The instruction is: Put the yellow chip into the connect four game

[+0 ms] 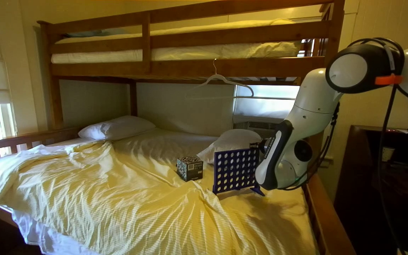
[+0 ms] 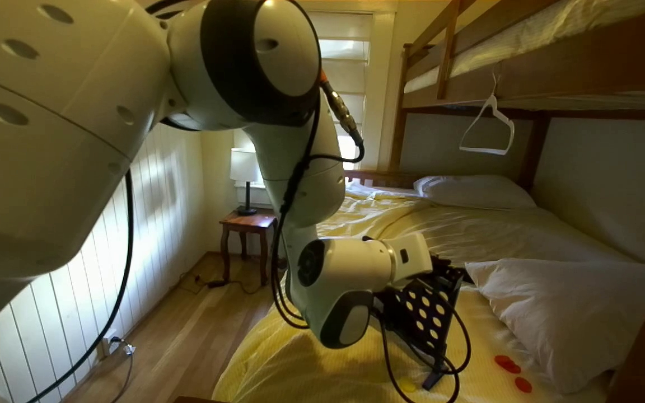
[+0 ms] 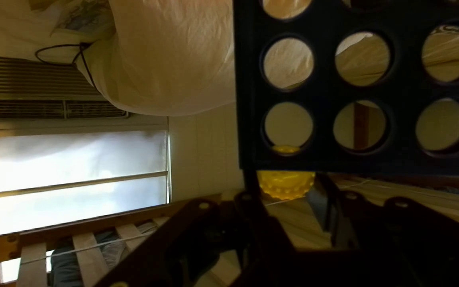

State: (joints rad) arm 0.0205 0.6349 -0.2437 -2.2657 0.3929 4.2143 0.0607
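Note:
The dark blue connect four game [image 1: 235, 169] stands upright on the yellow bedspread, and its holed face [image 2: 424, 313] is partly covered by the arm. In the wrist view, my gripper [image 3: 286, 188] is shut on the yellow chip [image 3: 286, 184] at the end of the board's top edge [image 3: 357, 165]. A sliver of the chip shows through the corner hole; the rest of it sticks out past the edge between the fingers [image 3: 320, 203]. Whether it sits inside the slot or behind the board, I cannot tell. Both exterior views leave the held chip hidden.
Behind the board lies a white pillow [image 1: 230, 141], with a dark patterned box [image 1: 190, 168] beside it. Red chips [image 2: 523, 384] and another yellow chip [image 2: 407, 384] rest on the bed. A hanger [image 1: 221, 77] dangles from the upper bunk rail [image 1: 225, 67]. Cables loop near the wrist.

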